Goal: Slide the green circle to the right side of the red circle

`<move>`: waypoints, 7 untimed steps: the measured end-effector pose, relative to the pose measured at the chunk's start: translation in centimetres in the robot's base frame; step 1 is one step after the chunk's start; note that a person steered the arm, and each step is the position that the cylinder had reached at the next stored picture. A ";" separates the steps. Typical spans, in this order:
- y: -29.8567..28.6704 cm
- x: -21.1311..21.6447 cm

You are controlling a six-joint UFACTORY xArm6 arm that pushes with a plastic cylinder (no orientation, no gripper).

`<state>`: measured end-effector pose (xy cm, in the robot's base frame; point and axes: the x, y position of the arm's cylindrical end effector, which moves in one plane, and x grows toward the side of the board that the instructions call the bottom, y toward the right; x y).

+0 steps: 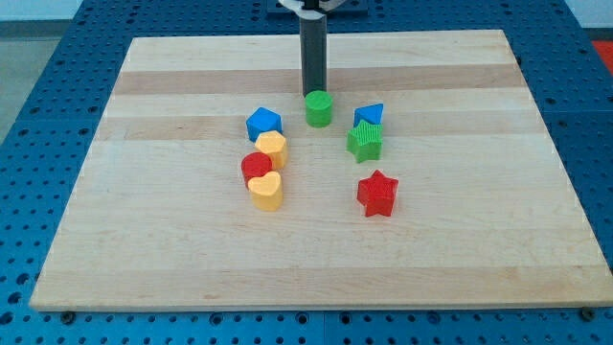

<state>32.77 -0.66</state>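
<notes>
No containers, just a pale wooden board [144,240] with straight grain bands, sitting on a blue perforated table [38,57]. No claw on this rig: my tip [313,92] is a plain dark rod, nothing pinched, its end just at the top edge of the green circle [319,108], apparently touching. Green circle is a short cylinder, near the board's upper middle. Red circle [256,167] is lower left, wedged between a yellow hexagon-like block [273,147] above and yellow heart [267,191] below. Blue pentagon-ish block [263,123] left of green circle; blue triangle [369,114] and ridged green star [365,141] right. Red star [377,194] sits alone, lower right.
</notes>
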 end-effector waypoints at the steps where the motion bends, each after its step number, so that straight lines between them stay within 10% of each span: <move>1: 0.1 -0.2; 7: 2.4 2.1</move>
<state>34.90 1.78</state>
